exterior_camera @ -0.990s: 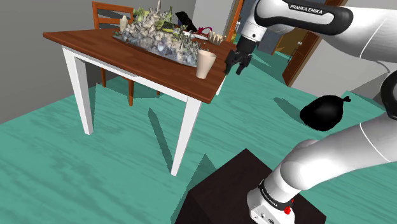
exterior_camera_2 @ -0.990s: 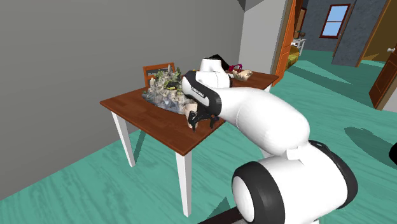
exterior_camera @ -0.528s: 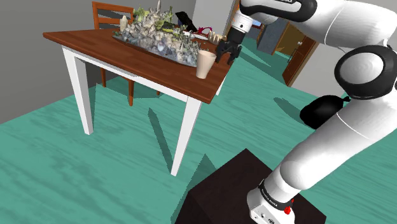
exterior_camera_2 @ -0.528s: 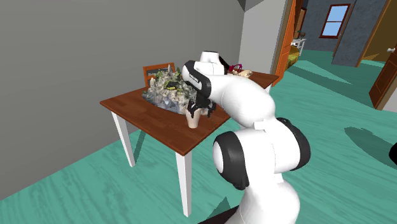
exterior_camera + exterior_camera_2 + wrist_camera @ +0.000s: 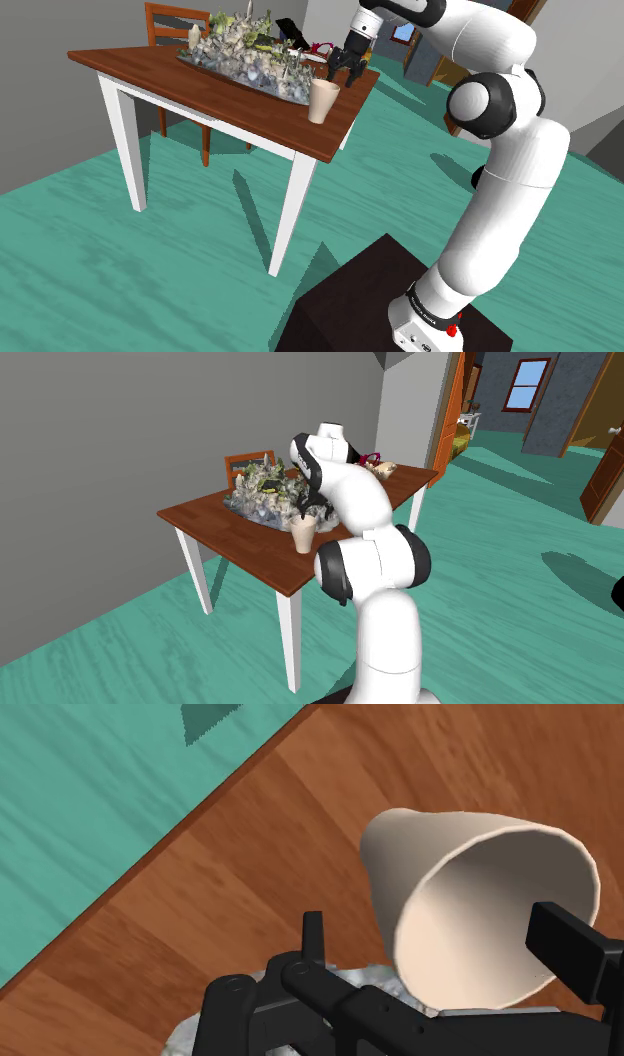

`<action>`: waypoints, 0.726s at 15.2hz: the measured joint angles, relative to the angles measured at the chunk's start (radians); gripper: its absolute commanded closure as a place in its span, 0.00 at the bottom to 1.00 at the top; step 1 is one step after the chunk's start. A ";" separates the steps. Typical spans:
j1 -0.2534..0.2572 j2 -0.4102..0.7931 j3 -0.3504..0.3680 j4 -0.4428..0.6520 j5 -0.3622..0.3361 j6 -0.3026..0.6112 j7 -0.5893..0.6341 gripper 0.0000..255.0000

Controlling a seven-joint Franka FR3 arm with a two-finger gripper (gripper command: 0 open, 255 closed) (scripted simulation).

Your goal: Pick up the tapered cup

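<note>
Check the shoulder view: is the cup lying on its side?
No, the cup stands upright on the table with its wide mouth facing up.

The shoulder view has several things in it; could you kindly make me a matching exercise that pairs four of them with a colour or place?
Things:
1. tapered cup
2. chair
3. stand
4. floor

Colour or place:
A. teal
B. dark box at the view's lower right
C. cream, upright on the table near its edge
D. orange-brown, behind the table

Pairs: 1-C, 2-D, 3-B, 4-A
</note>
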 measured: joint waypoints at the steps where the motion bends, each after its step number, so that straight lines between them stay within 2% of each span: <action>1: -0.008 0.037 -0.001 0.054 0.009 -0.019 -0.001 0.00; 4: -0.010 0.048 -0.002 0.042 0.013 0.004 -0.006 0.00; 9: 0.000 0.015 -0.001 -0.075 0.007 0.087 -0.015 0.00; 10: 0.000 0.015 -0.001 -0.080 0.006 0.092 -0.015 1.00; 11: 0.001 0.014 -0.001 -0.082 0.006 0.094 -0.015 1.00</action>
